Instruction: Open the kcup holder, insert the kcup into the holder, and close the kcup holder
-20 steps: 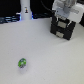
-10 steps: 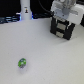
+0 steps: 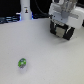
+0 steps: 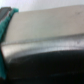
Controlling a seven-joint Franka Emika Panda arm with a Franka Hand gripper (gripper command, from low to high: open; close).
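With the gripper (image 3: 62, 25) hovering at the kcup holder (image 3: 64, 31), finger spread impossible to tell, a misaligned pull could slip off the drawer front while the kcup (image 3: 22, 63) waits well apart.

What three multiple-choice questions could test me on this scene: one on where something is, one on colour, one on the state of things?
1. Where does the tiny rounded green speckled pod lie?
A. On the white table, apart from the box
B. Inside the box
C. Between the robot's fingers

2. What colour is the boxy drawer unit?
A. Red
B. Black with grey front panels
C. Yellow

3. Where is the white robot arm?
A. Over the pod
B. At the drawer unit
C. At the white bottle-shaped object

Answers: 1 A, the pod sits alone on bare table. 2 B, dark body, grey fronts. 3 B, the arm stands right above the unit.
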